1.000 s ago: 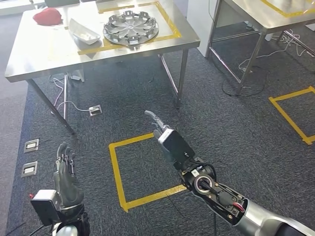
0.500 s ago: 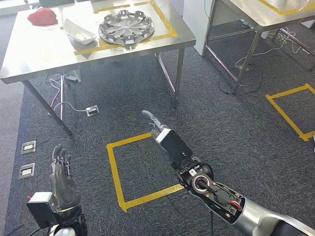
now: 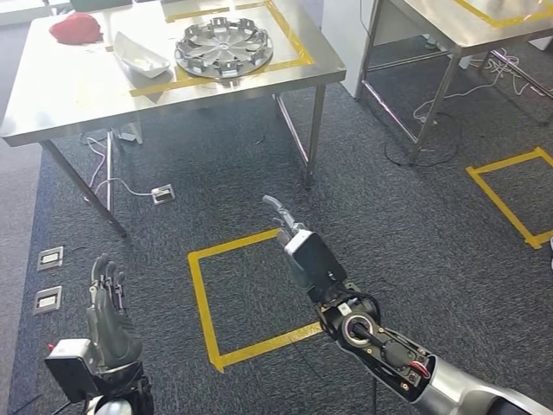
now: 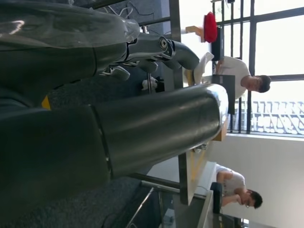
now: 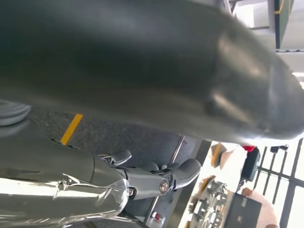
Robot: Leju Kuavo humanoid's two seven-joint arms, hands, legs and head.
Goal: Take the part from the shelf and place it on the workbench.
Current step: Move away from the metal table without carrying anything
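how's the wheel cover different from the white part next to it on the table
The wheel cover is round, silver-grey and slotted, lying inside the yellow tape outline; the white part is smaller, elongated and plain, lying across that outline's left edge. Both rest on the same steel table, untouched by either hand.

Right hand [image 3: 307, 255] has drifted a bit to the robot's right & down, over the floor; left hand unchanged.

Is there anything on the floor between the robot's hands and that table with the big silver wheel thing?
Nothing visible blocks the way. Between the right hand, the left hand and the table holding the wheel cover lies flat carpet with a yellow tape square and floor sockets.
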